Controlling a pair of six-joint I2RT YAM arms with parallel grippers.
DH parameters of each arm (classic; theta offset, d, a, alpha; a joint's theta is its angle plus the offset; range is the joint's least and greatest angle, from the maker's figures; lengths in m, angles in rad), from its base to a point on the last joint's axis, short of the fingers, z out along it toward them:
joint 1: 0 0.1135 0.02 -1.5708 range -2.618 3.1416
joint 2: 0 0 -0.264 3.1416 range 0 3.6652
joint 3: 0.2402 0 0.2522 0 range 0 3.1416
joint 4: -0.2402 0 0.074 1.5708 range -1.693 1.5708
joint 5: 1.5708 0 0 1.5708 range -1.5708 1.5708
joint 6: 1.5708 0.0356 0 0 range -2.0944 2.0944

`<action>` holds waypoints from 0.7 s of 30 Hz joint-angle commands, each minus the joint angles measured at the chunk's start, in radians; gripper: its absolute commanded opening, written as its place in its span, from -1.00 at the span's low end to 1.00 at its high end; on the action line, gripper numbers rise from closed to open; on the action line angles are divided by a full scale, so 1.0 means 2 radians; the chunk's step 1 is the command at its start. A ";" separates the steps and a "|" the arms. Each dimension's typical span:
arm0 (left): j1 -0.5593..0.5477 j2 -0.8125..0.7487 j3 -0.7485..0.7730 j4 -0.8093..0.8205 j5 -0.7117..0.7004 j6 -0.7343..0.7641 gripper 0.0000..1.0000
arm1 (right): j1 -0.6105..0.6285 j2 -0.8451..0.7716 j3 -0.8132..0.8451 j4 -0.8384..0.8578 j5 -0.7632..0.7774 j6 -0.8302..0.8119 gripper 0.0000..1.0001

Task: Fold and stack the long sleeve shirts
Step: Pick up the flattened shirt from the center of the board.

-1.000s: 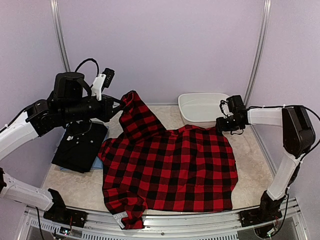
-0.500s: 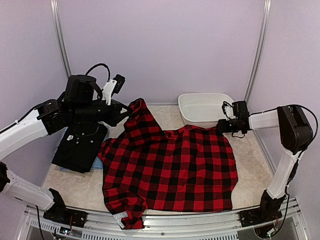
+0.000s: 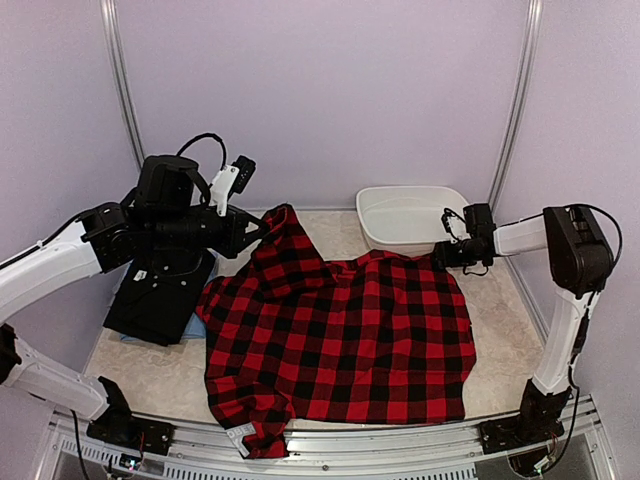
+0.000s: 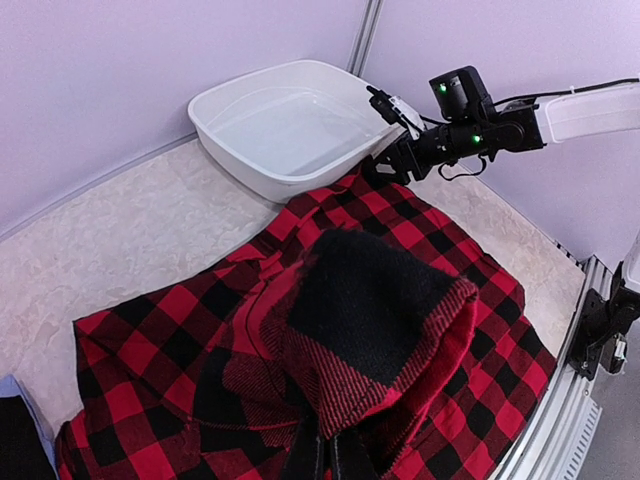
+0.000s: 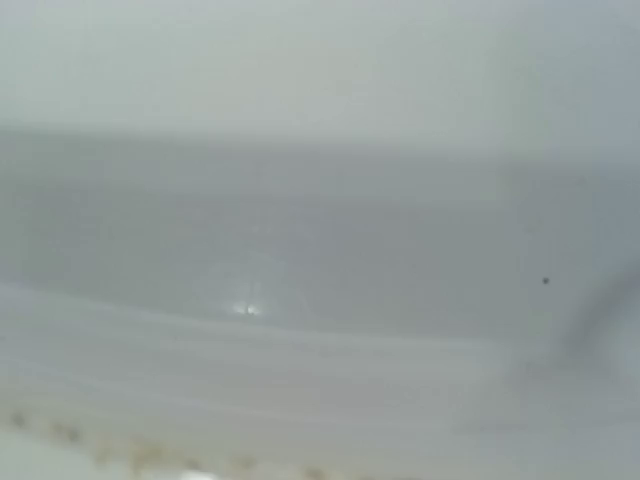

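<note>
One white basin (image 3: 410, 190) sits at the counter's (image 3: 160, 380) far edge, with the red-and-black flannel shirt (image 3: 340, 335) spread before it. The left pincer (image 3: 262, 222) is clamped on a raised fold of the flannel. The right pincer (image 3: 440, 255) meets the flannel's far corner, but I cannot tell its grip. The right wrist view shows only a pale blur.

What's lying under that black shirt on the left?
An edge of light blue cloth peeks out beneath the black shirt; the rest, and anything else below, is covered.
</note>
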 commanded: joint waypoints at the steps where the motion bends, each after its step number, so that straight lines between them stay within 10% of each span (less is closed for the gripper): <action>1: 0.001 -0.010 -0.006 0.015 0.001 0.009 -1.00 | -0.003 0.007 0.015 -0.010 0.005 -0.049 0.19; 21: 0.001 0.001 -0.005 0.012 0.005 0.008 -1.00 | -0.030 0.064 0.083 -0.038 -0.118 -0.143 0.26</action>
